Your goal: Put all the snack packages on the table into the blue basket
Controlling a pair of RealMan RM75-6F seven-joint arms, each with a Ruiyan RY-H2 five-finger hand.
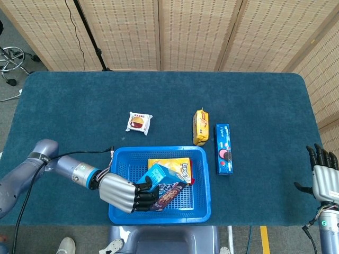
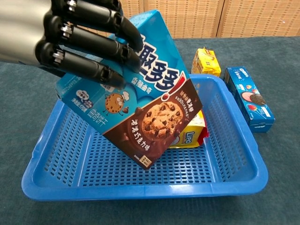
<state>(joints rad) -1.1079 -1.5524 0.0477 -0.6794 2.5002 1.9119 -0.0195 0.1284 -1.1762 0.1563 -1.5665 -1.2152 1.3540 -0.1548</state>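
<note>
In the lower middle of the head view, the left hand (image 1: 126,192) is holding the cookie box (image 1: 163,182) over the front left part of the blue basket (image 1: 119,211). Its dark fingers (image 2: 96,44) are wrapping over the box's upper edge, and the box is tilting with its brown lower corner pointing down toward the mesh floor; whether that corner is already touching the floor is hard to judge from the chest view. Behind it, the yellow wafer pack (image 1: 172,165) is lying inside the basket toward its back right.

Three packages are waiting on the counter (image 1: 63,116): a small white pastry packet (image 1: 139,122) above and left of the basket, a yellow biscuit pack (image 1: 200,126) just beyond its back right corner, and a blue Oreo box (image 1: 224,148) lying lengthwise just beside its right wall. The right hand (image 1: 323,174) is sitting at the lower right edge of the frame, fingers apart and holding nothing.

The cookie box looks like light, stiff cardboard, so it should be tolerating a grip across its broad faces without crushing, though the printed surface may be slick. The Oreo box should be handling the same way, best taken across its narrow width near the middle. The pastry packet and biscuit pack are likely soft film wrappers with breakable contents, calling for a gentle hold on the body, not the crimped ends.
</note>
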